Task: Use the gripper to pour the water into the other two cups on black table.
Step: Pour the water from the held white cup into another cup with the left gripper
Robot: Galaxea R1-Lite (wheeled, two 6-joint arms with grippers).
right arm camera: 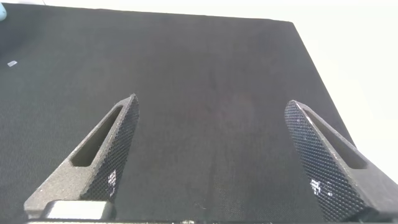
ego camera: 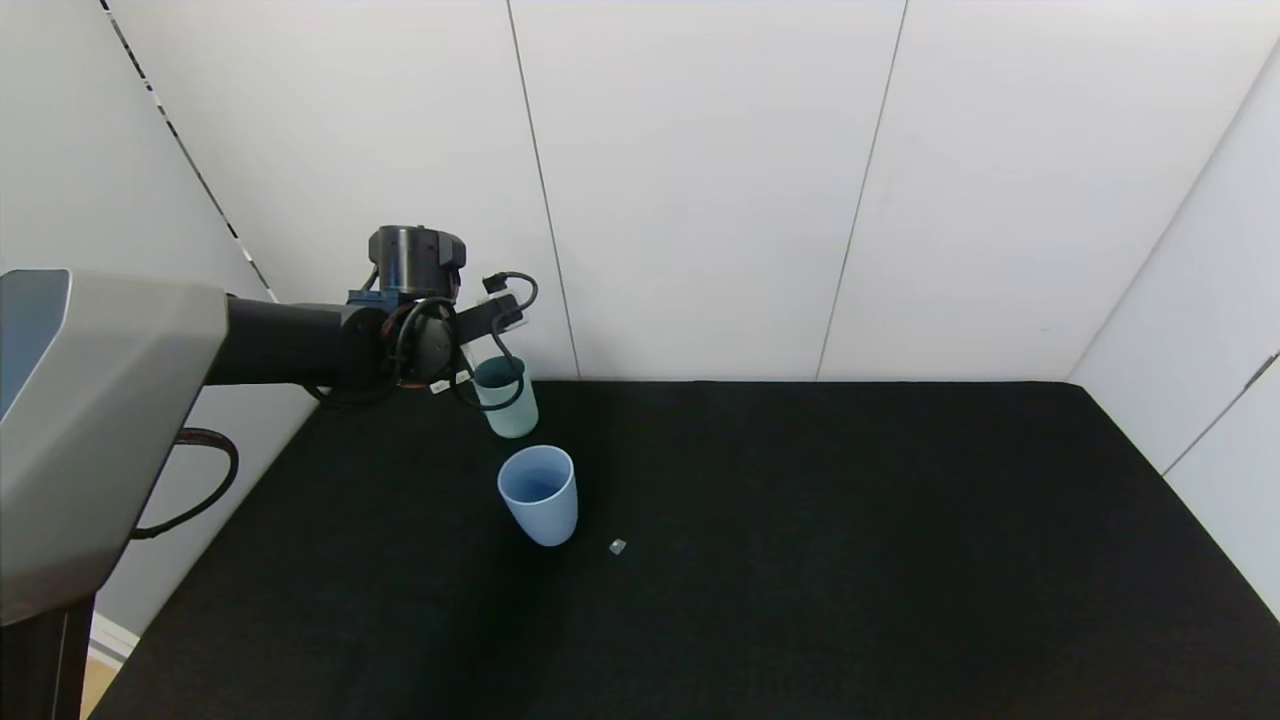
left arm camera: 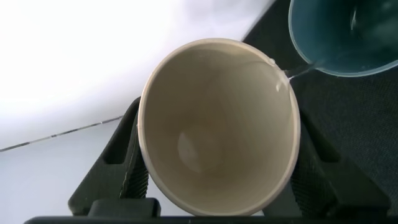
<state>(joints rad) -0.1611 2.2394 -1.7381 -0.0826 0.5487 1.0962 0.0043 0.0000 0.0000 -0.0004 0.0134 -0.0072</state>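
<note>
My left gripper (left arm camera: 217, 115) is shut on a teal green cup (left arm camera: 217, 149), tipped with its mouth toward the camera. A thin stream of water (left arm camera: 300, 71) runs from its rim into the light blue cup (left arm camera: 348, 37). In the head view the left gripper (ego camera: 478, 332) hovers at the back left of the black table (ego camera: 800, 560), holding the teal green cup (ego camera: 510, 405). The light blue cup (ego camera: 540, 495) stands upright just in front of it, water showing inside. My right gripper (right arm camera: 211, 102) is open and empty above bare table; it is out of the head view.
A small pale scrap (ego camera: 617, 546) lies on the table right of the light blue cup; it also shows in the right wrist view (right arm camera: 11, 63). White wall panels (ego camera: 700, 180) close the table's back and right sides.
</note>
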